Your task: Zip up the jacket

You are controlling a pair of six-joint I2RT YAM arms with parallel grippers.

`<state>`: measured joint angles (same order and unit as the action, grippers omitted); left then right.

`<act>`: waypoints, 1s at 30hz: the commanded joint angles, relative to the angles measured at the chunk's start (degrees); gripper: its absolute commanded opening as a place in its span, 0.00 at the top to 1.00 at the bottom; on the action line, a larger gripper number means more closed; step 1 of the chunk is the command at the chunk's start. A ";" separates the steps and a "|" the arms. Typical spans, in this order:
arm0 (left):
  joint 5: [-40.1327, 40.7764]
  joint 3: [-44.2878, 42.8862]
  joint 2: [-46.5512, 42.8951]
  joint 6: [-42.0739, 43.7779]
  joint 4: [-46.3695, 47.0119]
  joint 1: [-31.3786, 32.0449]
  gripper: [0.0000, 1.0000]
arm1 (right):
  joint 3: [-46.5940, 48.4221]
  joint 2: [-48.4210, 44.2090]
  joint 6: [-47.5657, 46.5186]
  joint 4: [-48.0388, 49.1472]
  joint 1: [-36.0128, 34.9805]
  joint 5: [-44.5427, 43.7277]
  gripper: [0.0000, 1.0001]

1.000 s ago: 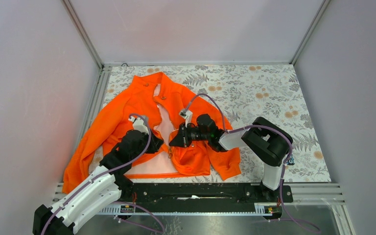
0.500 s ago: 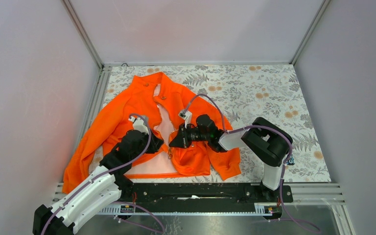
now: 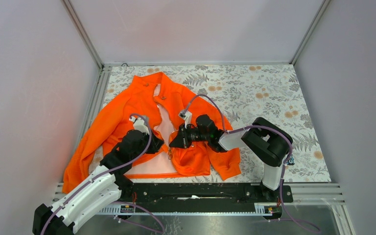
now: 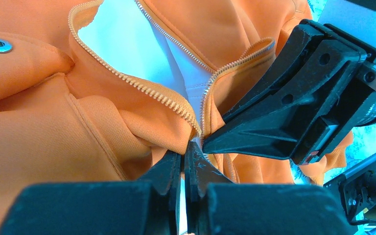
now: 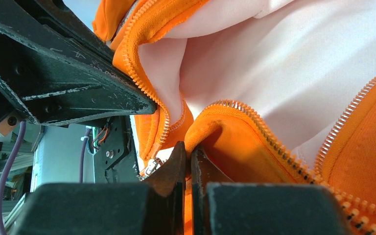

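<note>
The orange jacket (image 3: pixel 127 112) lies open on the table's left half, its pale pinkish lining (image 3: pixel 164 127) showing between the two front edges. My left gripper (image 3: pixel 157 143) is shut on the jacket's left front edge near the hem; in its wrist view the jaws (image 4: pixel 183 154) pinch the fabric just below the zipper teeth (image 4: pixel 142 88). My right gripper (image 3: pixel 174 142) is shut on the right front edge (image 5: pixel 225 132), facing the left gripper closely. The metal zipper slider (image 5: pixel 152 166) hangs just below my right fingers.
The floral tabletop (image 3: pixel 264 93) extends to the right and back. Grey enclosure walls and an aluminium frame (image 3: pixel 95 54) surround it. A black rail (image 3: pixel 200 191) runs along the near edge. The right sleeve (image 3: pixel 227 164) lies bunched under the right arm.
</note>
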<state>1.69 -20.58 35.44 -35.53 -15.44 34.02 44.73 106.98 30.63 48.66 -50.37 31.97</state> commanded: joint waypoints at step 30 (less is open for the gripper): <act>1.65 -1.14 -0.46 0.53 2.50 1.05 1.00 | 0.35 -1.86 -0.76 3.15 -0.70 -0.47 1.00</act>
<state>3.40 -20.58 35.35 -35.53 -15.84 34.83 44.71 106.96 30.68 48.75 -50.39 32.05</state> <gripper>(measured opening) 0.032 0.034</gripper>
